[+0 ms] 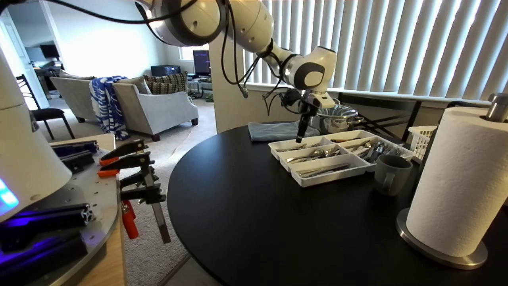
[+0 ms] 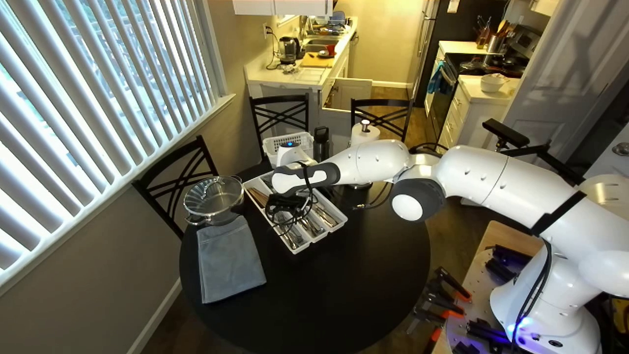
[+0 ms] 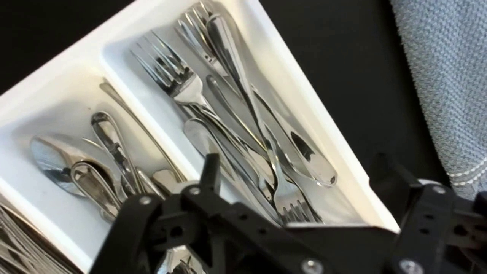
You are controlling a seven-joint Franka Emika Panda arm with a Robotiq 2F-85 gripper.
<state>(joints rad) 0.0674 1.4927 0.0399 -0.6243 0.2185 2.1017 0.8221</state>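
Observation:
My gripper (image 3: 300, 171) is open and empty above the white cutlery tray (image 3: 304, 99). In the wrist view its fingers stand apart on either side of a compartment of forks. A fork (image 3: 291, 196) lies there with its tines towards the gripper, and another fork (image 3: 190, 89) points the opposite way. The neighbouring compartment holds spoons (image 3: 53, 160). In an exterior view the gripper (image 1: 300, 137) points down over the edge of the tray (image 1: 333, 176) nearest the cloth. In an exterior view the arm partly covers the tray (image 2: 322, 237) and hides the fingertips.
A grey folded cloth (image 2: 228, 260) and a glass-lidded steel pot (image 2: 214, 199) lie beside the tray on the round black table (image 1: 238, 222). A grey mug (image 1: 391, 174), a paper towel roll (image 1: 456, 182), a black bottle (image 2: 321, 142) and a white basket (image 2: 300, 140) stand on its far side.

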